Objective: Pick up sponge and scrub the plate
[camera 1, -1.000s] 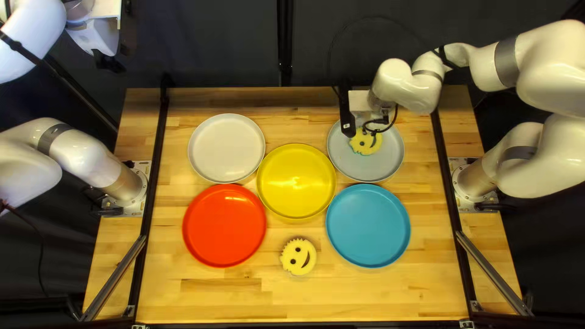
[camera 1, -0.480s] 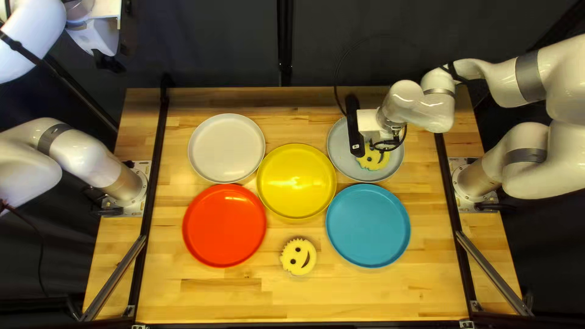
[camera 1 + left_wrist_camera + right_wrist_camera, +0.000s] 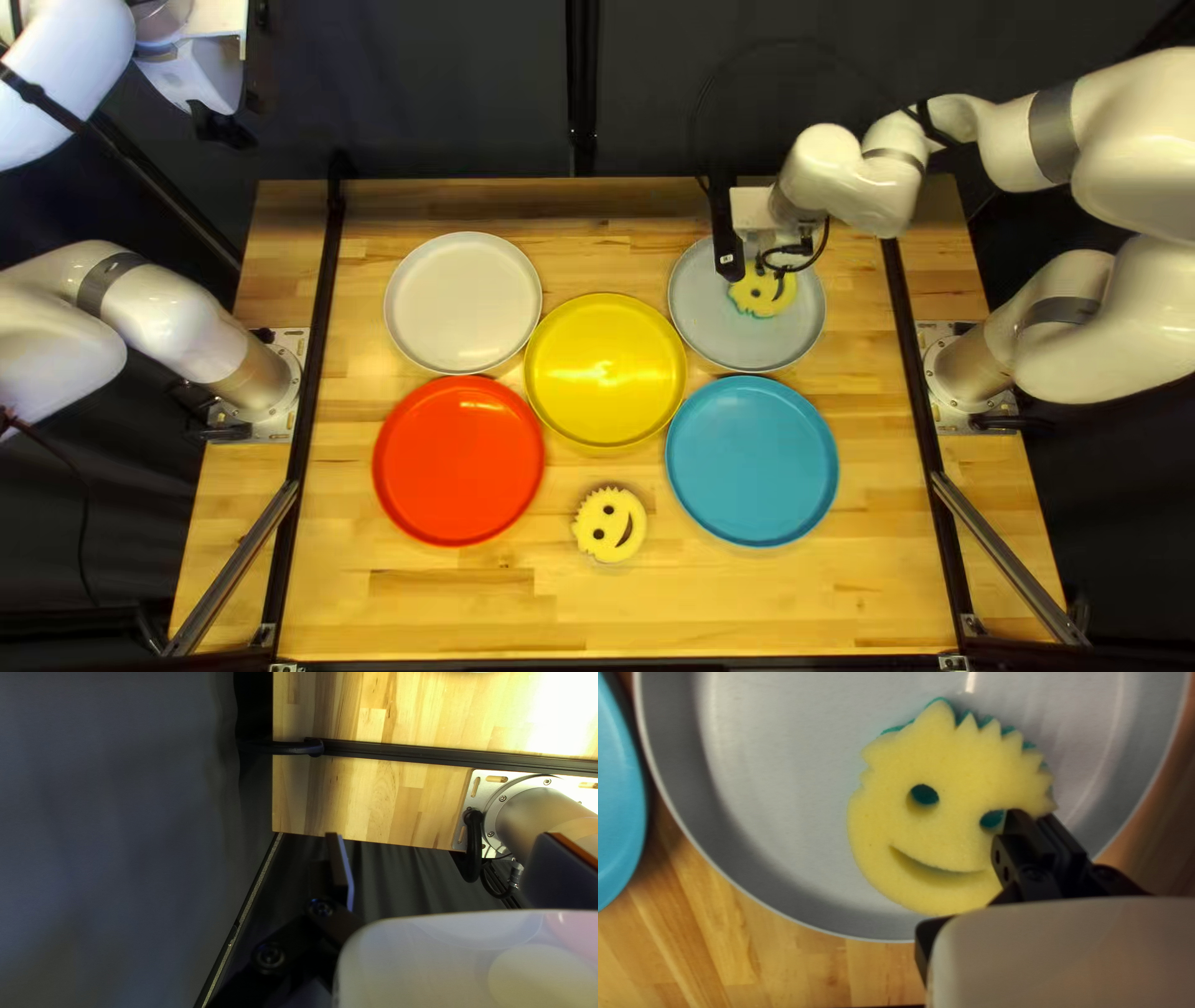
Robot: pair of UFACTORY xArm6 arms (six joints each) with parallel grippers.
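sponge (image 3: 952, 765) on plate (image 3: 772, 796), under right end effector (image 3: 761, 266)

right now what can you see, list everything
white plate: 1, white, far left
grey plate: 1, grey, far right
red plate: 1, red, near left
blue plate: 1, blue, near right
yellow plate: 1, yellow, centre
sponge: 1, yellow-teal, on grey plate
second sponge: 1, yellow, before yellow plate
table: 1, wooden, under plates
rails: 2, black, table sides
bars: 2, grey, near corners
curtain: 1, dark, behind
arms: 2, white, table sides
cables: several, black, on arms
left tool: 1, black, off table
right tool: 1, black, at sponge
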